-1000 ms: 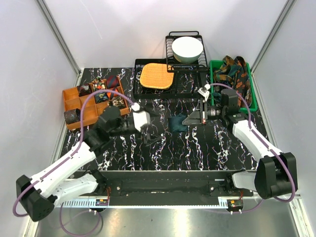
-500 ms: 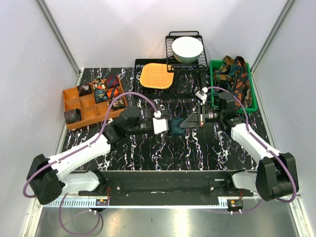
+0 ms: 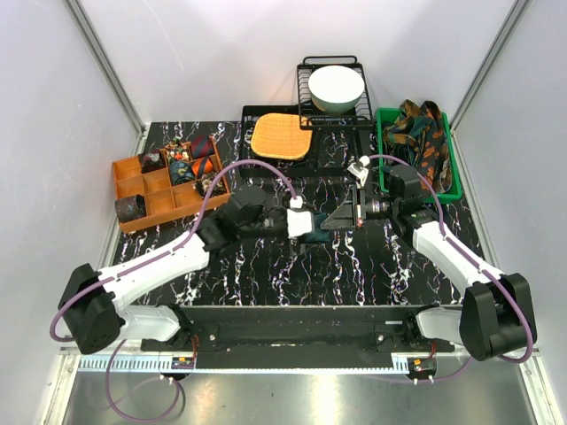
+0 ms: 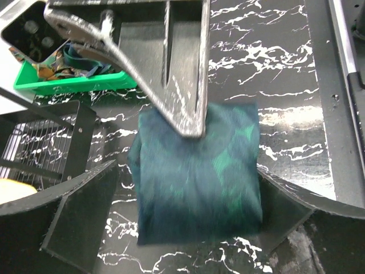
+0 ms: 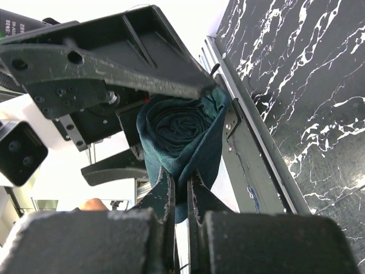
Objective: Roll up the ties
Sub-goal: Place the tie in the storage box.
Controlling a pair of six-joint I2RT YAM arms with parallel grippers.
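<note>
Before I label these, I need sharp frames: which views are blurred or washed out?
Left wrist: the teal tie is smeared, the table crisp. Right wrist: that tie is sharp, the background behind it blown out white. Top view: evenly lit, sharp.

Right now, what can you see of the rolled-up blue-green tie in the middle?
The dark teal tie is soft, woven-looking cloth rolled into a thick coil. Its spiral end shows in the right wrist view. It sits over the middle of the black marbled table. The right gripper is shut on its edge, and the left gripper, open, flanks it.
</note>
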